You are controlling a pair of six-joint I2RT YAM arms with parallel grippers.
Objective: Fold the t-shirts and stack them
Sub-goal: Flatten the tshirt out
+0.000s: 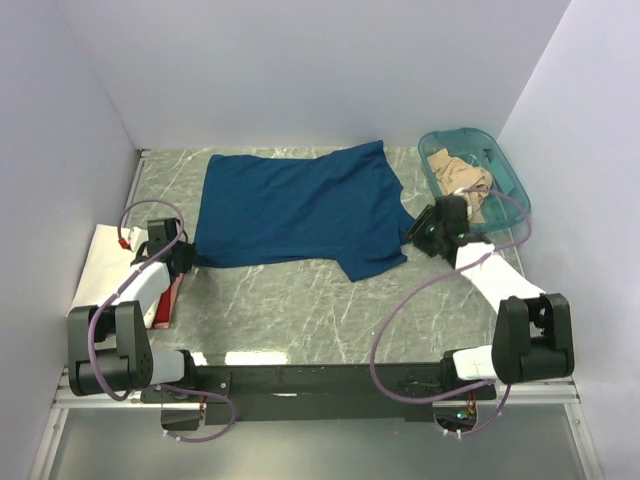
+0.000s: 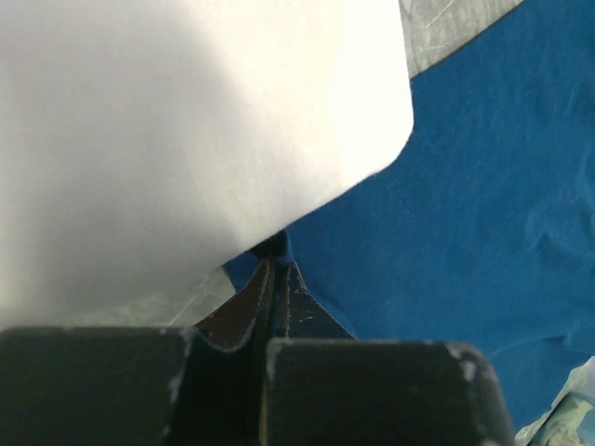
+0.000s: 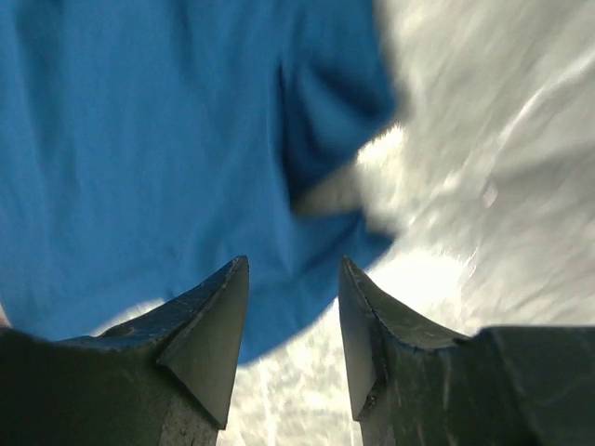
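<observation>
The left fingers pinched just a tiny corner of the blue shirt, so it could slip out. The right fingers were apart, holding nothing.

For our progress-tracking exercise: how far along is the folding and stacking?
Done: the white shirt looks folded at the left. In hand: the left fingers pinch the spread navy shirt; the right fingers are open. Left: the tan shirt, in the tub.
</observation>
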